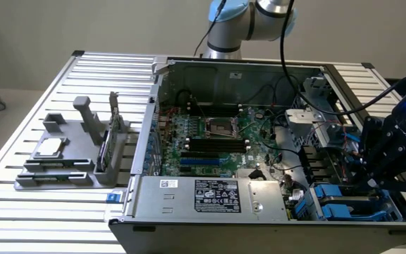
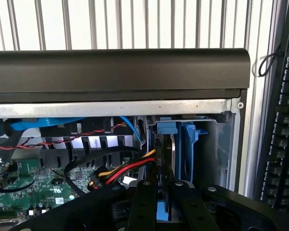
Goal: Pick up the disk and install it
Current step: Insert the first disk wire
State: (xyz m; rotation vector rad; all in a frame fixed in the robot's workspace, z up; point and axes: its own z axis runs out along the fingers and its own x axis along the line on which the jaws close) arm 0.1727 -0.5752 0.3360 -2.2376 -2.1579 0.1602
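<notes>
My gripper [image 2: 166,193] reaches down into the drive bay at the front corner of the open computer case [image 1: 188,225], on the exterior view's right [image 1: 372,182]. The disk [image 2: 164,156] stands on edge between the two black fingers [image 2: 143,204], seen as a thin dark slab with blue plastic at its base. The jaws are shut on the disk. Its far end lies between the bay's blue plastic rails [image 2: 189,137]. In the exterior view, blue drive frames [image 1: 337,203] sit just below the gripper, and the disk itself is hidden behind the black gripper body.
Red, yellow and black cables [image 2: 120,171] run right beside the disk. The motherboard [image 1: 217,140] and power supply [image 1: 210,196] fill the case. A grey holder [image 1: 62,172] with a silver chip [image 1: 51,148] and a green card [image 1: 108,143] stands on the slatted table [image 1: 40,217]. A keyboard [image 2: 284,144] lies outside the case.
</notes>
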